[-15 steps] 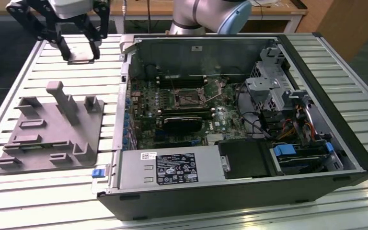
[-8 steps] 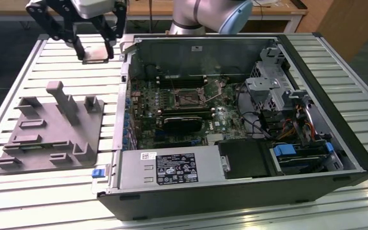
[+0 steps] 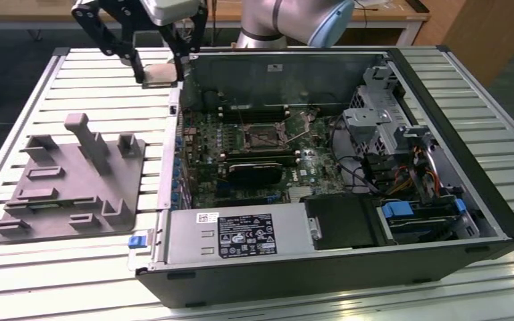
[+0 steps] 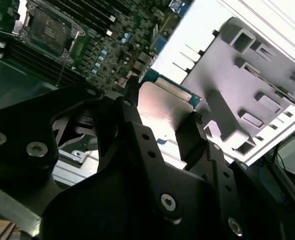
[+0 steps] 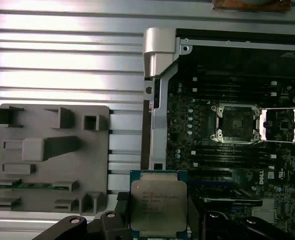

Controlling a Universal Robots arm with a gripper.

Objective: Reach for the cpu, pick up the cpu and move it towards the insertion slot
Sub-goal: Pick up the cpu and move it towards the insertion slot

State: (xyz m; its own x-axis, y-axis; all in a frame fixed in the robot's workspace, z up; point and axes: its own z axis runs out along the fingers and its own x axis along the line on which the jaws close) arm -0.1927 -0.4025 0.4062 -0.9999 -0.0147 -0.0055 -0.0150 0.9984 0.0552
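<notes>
Exterior view: even, bright overhead light; slatted table pale with soft sheen, weak shadows. Computer case interior darker, board detail murky. Second wrist view: table slats blown out to white glare, gripper body near-black, close parts soft. First wrist view: slats glare bright, cpu face sharp, lightly reflective.

print seen on cpu face and power supply label; possibly lettering, none can be read.
</notes>
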